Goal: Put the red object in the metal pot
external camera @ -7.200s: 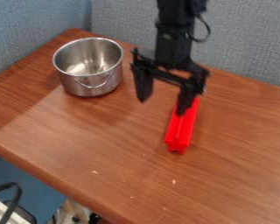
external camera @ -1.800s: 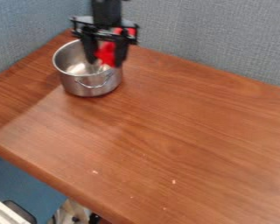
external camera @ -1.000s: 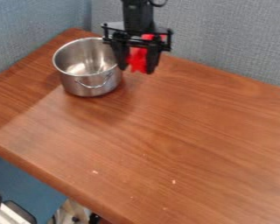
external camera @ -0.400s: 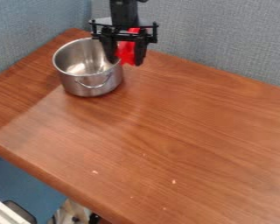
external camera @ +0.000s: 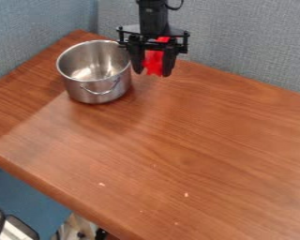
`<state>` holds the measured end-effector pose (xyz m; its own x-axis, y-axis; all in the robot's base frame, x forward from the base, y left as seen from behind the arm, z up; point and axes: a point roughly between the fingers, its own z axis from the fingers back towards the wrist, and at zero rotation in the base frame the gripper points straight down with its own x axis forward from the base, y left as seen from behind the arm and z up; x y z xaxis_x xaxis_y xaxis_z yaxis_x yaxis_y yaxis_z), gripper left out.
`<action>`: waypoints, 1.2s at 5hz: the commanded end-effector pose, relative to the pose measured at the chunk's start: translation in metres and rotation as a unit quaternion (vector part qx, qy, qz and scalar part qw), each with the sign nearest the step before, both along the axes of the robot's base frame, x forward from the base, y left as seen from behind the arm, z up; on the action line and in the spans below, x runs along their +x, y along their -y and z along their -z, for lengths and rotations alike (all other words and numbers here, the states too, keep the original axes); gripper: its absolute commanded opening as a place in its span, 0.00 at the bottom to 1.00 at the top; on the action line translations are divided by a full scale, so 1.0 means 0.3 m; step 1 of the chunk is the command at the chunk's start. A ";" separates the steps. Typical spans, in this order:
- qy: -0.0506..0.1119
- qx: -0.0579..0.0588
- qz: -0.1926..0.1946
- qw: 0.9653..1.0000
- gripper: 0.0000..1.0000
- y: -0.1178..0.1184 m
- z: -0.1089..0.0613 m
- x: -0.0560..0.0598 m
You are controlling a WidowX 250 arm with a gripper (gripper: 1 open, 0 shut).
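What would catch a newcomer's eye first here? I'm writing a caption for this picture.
The bright red object stands out first, up near the back edge of the table, at the black hand. Just left of it in the picture, the shiny metal pot gleams against the brown wooden tabletop.

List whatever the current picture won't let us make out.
All in the camera view:
- Middle of the red object: hidden by the gripper.
- Pot: near wall hides part of its inside.
- Arm's upper part: cut off by the top edge.
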<state>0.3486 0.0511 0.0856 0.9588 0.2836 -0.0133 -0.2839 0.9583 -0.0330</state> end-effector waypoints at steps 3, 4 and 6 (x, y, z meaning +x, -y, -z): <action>0.031 0.020 -0.108 0.993 0.00 -0.278 -0.080 0.008; 0.028 0.018 -0.119 0.992 0.00 -0.315 -0.073 0.001; 0.018 0.021 -0.124 0.992 0.00 -0.317 -0.044 -0.004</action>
<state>0.3448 0.1426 0.0866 0.8609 0.5087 -0.0027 -0.5087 0.8609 -0.0084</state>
